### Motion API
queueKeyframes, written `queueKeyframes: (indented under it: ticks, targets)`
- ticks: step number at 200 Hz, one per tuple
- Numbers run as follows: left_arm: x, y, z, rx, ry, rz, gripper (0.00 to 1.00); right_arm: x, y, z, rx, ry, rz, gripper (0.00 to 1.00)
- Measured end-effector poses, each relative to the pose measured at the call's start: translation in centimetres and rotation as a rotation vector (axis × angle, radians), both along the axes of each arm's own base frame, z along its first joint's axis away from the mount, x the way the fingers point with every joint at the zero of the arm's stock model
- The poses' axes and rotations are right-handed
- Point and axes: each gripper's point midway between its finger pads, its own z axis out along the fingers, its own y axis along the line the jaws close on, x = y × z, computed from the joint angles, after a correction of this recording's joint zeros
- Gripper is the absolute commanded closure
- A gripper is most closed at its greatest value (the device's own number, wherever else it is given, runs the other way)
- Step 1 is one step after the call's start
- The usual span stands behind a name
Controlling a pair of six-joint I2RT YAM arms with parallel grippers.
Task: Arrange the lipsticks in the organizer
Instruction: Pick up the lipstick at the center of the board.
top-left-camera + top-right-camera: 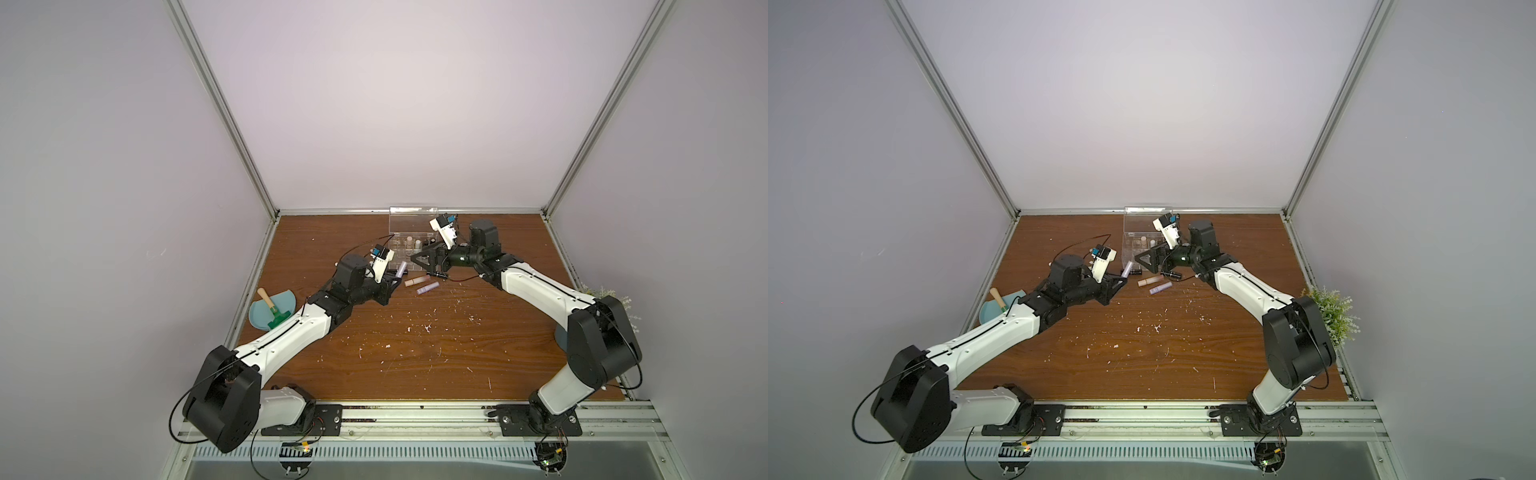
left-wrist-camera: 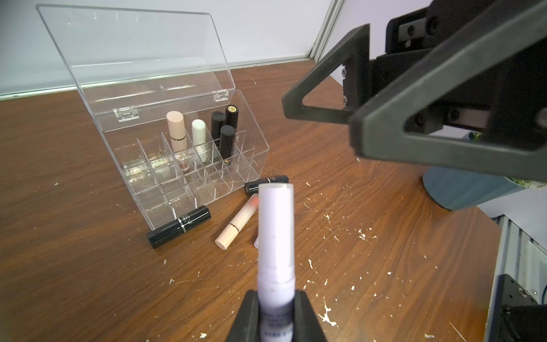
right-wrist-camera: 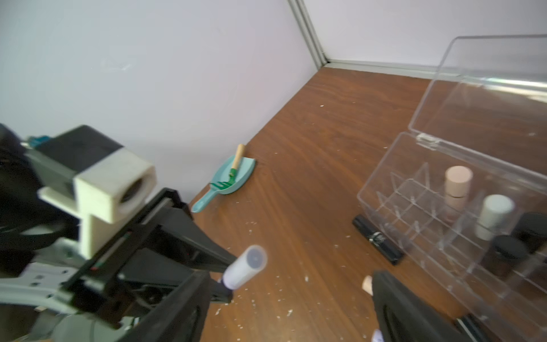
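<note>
Lipsticks judged light, rigid, glossy plastic. They are round, so apt to roll on the desk [image 2: 88, 266] and to twist or slip between flat pads, and a cap may pull off if gripped alone. The best hold looks to be across the barrel near one end, leaving the other end free to enter a cell. Left claw [image 2: 276, 318] is clamped on the lilac lipstick [image 2: 276, 231] in just that way: jaws pinch its lower end and the rest juts out past them. It appears clear of the desk, in front of the organizer [image 2: 165, 204] and not yet over it. Right claw [image 2: 321, 124] stands wide apart with nothing between its jaws, hanging near the organizer's front. Organizer sits toward the back of the desk, lid [image 2: 133, 53] tipped up. Upright in the rear cells: a pink-beige tube [image 2: 176, 130], a white tube [image 2: 199, 133], three black tubes [image 2: 227, 142]. Front cells show no tubes. Loose on the desk: a black tube [image 2: 179, 226] against the front wall, a beige tube [image 2: 236, 226] near it, a second black tube [image 2: 266, 183] by the corner, a second lilac tube [image 1: 428, 287].
</note>
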Motion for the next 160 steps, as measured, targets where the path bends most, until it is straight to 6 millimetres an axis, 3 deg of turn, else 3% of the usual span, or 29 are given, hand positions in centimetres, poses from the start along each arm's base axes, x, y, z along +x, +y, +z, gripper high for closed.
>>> queueKeyframes:
  ticks: [33,79,160]
  targets:
    - [-0.3,-0.1,-0.3,0.002,-0.005,-0.005,0.83,-1.4,1.4,1.2,0.119,0.068,0.123,0.18]
    - [-0.4,-0.2,0.2,0.007,-0.026,0.004,0.83,-2.2,2.1,0.3,0.158,0.157,0.205,0.2]
    - [-0.5,-0.1,0.9,0.009,-0.049,0.01,0.83,-3.5,3.2,0.5,0.169,0.187,0.271,0.44]
